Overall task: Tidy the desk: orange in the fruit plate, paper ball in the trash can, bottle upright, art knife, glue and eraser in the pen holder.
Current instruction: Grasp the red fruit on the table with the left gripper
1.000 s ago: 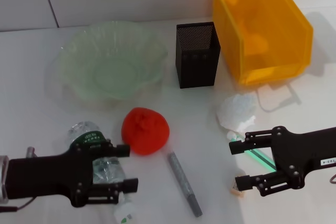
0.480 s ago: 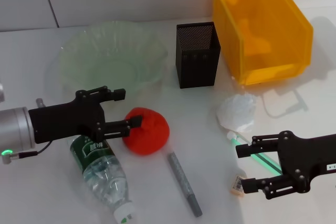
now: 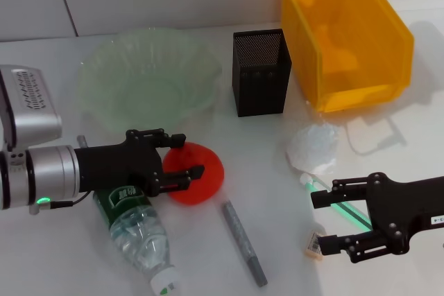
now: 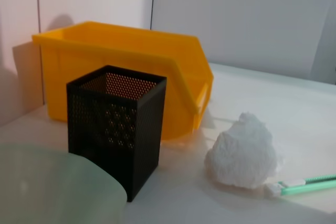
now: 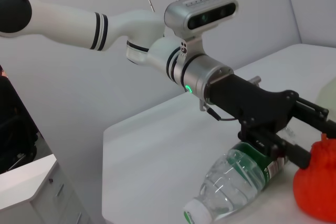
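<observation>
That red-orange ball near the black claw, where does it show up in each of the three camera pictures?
Head view: the orange lies mid-table, between the left gripper's open fingers, below the fruit plate.
Left wrist view: not in it.
Right wrist view: it shows at the picture's edge, beside the same gripper.
Shared landmark: the lying bottle.

Print on the bottle's green label is perhaps text, too small to read
</observation>
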Action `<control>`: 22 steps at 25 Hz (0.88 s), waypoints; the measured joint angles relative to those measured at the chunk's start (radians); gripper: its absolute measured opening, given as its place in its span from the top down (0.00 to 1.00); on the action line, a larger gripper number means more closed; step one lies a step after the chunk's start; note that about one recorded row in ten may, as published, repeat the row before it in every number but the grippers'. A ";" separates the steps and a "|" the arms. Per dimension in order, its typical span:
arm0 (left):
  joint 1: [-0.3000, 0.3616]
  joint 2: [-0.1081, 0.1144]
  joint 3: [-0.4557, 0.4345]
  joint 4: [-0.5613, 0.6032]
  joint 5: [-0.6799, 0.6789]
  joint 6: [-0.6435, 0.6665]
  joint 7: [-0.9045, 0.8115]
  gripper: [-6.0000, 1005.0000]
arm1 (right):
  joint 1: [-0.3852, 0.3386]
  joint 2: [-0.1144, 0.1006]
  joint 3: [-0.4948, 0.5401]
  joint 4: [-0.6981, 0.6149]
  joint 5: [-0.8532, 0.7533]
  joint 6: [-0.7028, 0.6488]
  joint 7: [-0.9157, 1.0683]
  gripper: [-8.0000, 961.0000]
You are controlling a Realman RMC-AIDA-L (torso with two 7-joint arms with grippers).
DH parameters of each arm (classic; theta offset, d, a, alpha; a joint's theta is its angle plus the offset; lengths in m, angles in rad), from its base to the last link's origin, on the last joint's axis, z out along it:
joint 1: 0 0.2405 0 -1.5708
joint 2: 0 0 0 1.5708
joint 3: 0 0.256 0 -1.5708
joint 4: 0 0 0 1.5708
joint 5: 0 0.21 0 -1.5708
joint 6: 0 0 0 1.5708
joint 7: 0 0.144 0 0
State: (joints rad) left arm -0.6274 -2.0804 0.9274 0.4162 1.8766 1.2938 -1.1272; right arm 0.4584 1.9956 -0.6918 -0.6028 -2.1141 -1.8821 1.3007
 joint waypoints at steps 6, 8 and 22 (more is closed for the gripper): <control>0.000 0.000 0.117 0.000 -0.065 -0.085 -0.003 0.34 | 0.011 -0.001 0.000 0.000 0.000 0.001 0.002 0.19; -0.001 0.000 0.140 0.001 -0.090 -0.102 -0.007 0.37 | 0.012 -0.001 0.000 0.000 0.000 0.005 0.002 0.19; 0.004 0.002 0.164 0.030 -0.122 -0.077 -0.003 0.59 | 0.011 0.003 0.000 0.003 0.004 0.026 0.008 0.19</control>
State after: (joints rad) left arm -0.6235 -2.0784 1.0915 0.4458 1.7547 1.2165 -1.1302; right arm 0.4696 1.9988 -0.6918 -0.6002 -2.1106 -1.8559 1.3085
